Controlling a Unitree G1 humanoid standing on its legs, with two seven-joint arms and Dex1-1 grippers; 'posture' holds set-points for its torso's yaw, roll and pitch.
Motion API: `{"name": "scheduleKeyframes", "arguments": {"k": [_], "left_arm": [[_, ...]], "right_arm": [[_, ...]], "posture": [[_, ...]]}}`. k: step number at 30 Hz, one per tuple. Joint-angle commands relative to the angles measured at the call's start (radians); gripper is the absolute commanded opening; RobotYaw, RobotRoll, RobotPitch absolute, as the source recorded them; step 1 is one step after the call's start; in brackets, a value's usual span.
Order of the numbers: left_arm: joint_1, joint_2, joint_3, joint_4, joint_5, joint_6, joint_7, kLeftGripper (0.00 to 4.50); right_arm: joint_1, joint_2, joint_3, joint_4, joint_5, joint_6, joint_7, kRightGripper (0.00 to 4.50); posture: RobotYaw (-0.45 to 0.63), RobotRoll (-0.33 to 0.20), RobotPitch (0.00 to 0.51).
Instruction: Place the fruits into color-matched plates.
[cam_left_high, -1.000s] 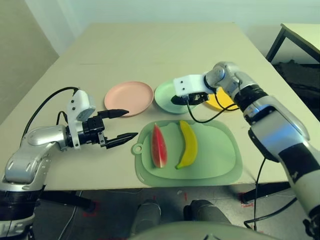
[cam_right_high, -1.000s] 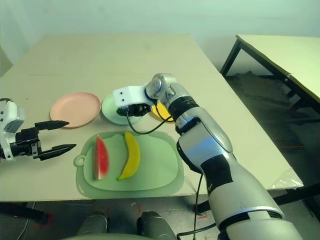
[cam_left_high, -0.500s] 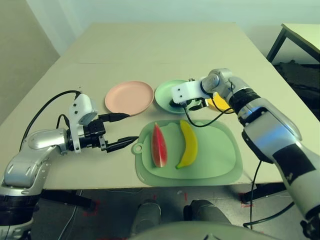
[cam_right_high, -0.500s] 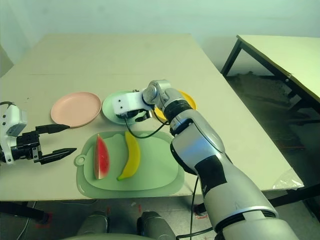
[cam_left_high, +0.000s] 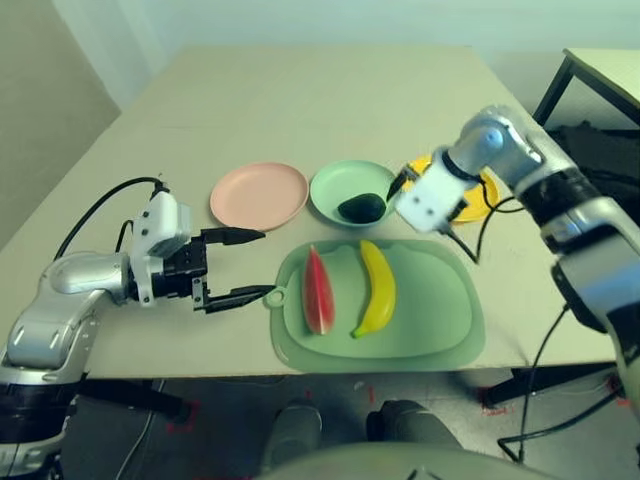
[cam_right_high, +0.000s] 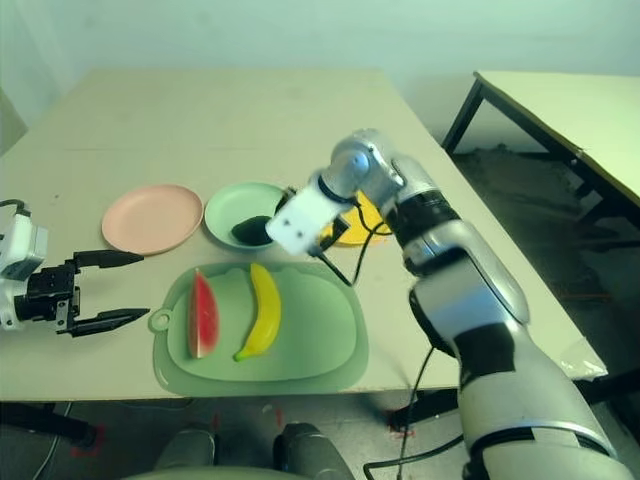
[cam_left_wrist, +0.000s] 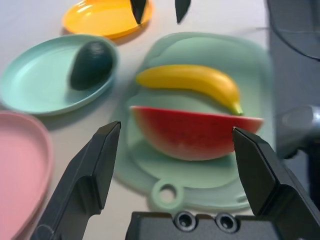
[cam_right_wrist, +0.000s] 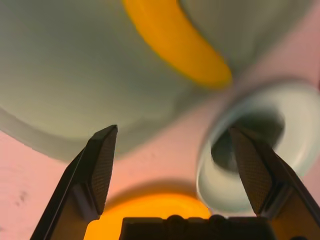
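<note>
1. The avocado (cam_left_high: 362, 208) lies in the green plate (cam_left_high: 335, 184), so that fruit looks done. The next job seems to be the banana (cam_left_high: 375, 289) or the watermelon (cam_left_high: 318, 290).
2. The right claw (cam_right_wrist: 172, 165) is wide open and holds nothing. It hangs above the counter (cam_left_high: 300, 100), near the yellow plate (cam_left_high: 486, 195) and the green plate.
3. For the banana, the right claw should come down over its middle, one finger on each side of the curve, and squeeze gently — it looks smooth and could slip.
4. The left claw (cam_left_wrist: 175, 165) is wide open too, and empty. It points across at the watermelon, with one fingertip right by the ring tab of the green mat (cam_left_high: 440, 320).
5. For the watermelon, the left claw should grip its flat sides and not bump the mat.
6. What is in what:
   - Green plate — the avocado.
   - Pink plate (cam_left_high: 258, 195) — nothing in it.
   - Yellow plate — nothing in the part I can see; the right arm hides some.
   - Green mat — the watermelon and banana, side by side, not touching.
</note>
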Motion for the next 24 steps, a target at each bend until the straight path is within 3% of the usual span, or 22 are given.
{"name": "scheduleKeyframes", "arguments": {"k": [1, 9, 24], "left_arm": [[-0.025, 0.013, -0.026, 0.000, -0.008, -0.003, -0.047, 4.50], [-0.027, -0.009, -0.068, -0.044, 0.004, -0.002, -0.052, 4.50], [0.028, -0.033, -0.068, -0.072, 0.013, -0.031, -0.013, 4.50]], "right_arm": [[0.015, -0.012, 0.050, -0.160, 0.060, 0.081, 0.011, 4.48], [0.075, 0.056, 0.063, -0.247, 0.028, 0.172, 0.005, 4.48], [0.080, 0.159, 0.144, 0.057, -0.195, -0.025, -0.098, 4.48]], "posture": [[0.07, 0.000, 0.027], [0.10, 0.000, 0.027], [0.13, 0.000, 0.032]]}}
